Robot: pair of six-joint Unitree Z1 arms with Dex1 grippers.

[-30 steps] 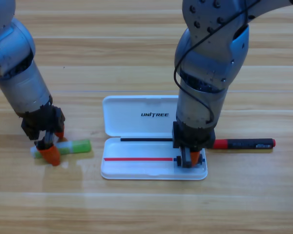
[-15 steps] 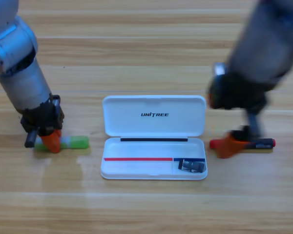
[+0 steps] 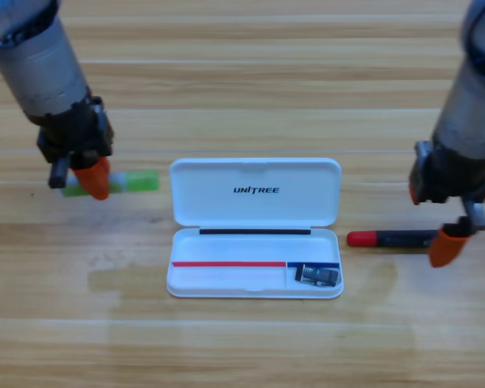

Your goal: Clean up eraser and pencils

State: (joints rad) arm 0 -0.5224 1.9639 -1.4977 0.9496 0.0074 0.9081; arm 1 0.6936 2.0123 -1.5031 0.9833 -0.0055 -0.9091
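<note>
The light green pencil hangs above the table left of the white case, with my left gripper shut on its white end. The red pencil lies flat on the table right of the case. My right gripper points down over that pencil's black end, which it partly hides. The eraser lies in the case's lower right compartment, apart from both grippers.
The case lies open in the middle of the table, its lid folded back toward the far side. Bare wood runs along the near edge in front of it.
My left gripper has risen and moved back with the green pencil in it. My right gripper left the eraser in the case and swung right to the red pencil's black end.
</note>
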